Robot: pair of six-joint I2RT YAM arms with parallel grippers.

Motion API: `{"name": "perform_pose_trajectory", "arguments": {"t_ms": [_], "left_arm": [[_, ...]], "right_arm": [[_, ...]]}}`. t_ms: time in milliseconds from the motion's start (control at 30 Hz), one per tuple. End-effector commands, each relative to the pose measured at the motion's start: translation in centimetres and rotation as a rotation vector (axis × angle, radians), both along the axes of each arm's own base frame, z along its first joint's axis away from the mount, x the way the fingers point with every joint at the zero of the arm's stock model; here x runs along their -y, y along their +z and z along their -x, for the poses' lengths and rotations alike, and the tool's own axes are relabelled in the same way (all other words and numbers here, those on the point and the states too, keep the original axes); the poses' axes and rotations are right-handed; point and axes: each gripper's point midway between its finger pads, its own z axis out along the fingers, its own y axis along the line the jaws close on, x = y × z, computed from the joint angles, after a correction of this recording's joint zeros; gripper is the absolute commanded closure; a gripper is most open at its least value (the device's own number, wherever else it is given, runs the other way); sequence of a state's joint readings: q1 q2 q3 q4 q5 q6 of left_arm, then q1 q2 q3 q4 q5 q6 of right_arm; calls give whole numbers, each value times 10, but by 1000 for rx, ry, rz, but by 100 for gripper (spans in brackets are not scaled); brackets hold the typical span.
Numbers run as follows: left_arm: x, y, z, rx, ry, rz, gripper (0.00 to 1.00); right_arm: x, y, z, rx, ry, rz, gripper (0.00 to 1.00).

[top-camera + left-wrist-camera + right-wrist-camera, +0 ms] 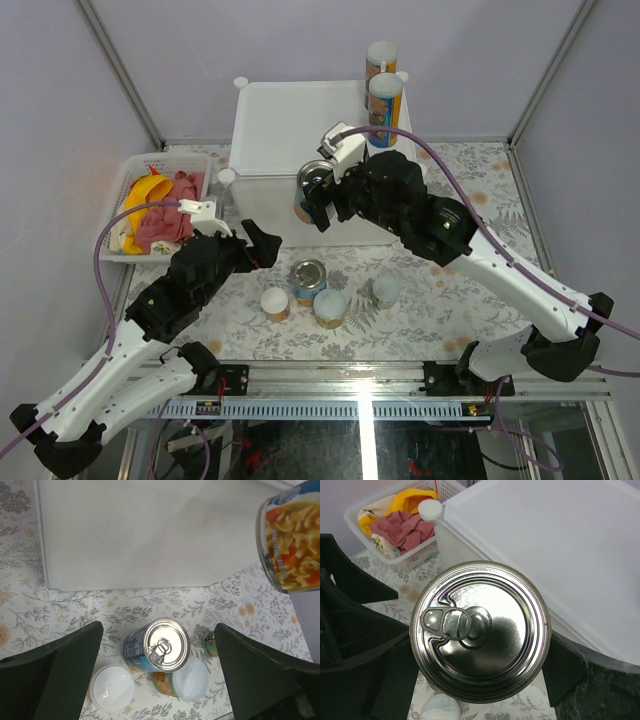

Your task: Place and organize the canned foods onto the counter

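Your right pincer grasps the noodle-soup can upright, and the flat top of the white box lies just upper right of it.

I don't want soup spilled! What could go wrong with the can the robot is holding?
The steel can in the right gripper hangs beside the counter, not over its top; released here, it would likely fall. Moving on, the arm might knock the two tall canisters at the far corner. The open left gripper hovers over a blue can with jars close beside it; it may bump them.
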State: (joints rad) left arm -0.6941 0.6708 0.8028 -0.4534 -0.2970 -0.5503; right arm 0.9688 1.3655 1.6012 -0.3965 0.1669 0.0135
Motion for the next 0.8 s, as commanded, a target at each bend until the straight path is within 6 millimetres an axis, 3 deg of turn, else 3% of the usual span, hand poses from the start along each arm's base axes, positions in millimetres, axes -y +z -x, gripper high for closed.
{"name": "perform_pose_trajectory", "arguments": {"t_ms": [0,433,767], "left_arm": [[2,36,-9,104,6,27,7],[2,75,-23,208,27,12,17],[2,114,-37,332,55,-11,17]], "right_arm": [[-9,101,0,171,27,-209,100],[-23,158,-34,261,-44,-198,100],[-17,143,-87,202,-121,-210,100]]}}
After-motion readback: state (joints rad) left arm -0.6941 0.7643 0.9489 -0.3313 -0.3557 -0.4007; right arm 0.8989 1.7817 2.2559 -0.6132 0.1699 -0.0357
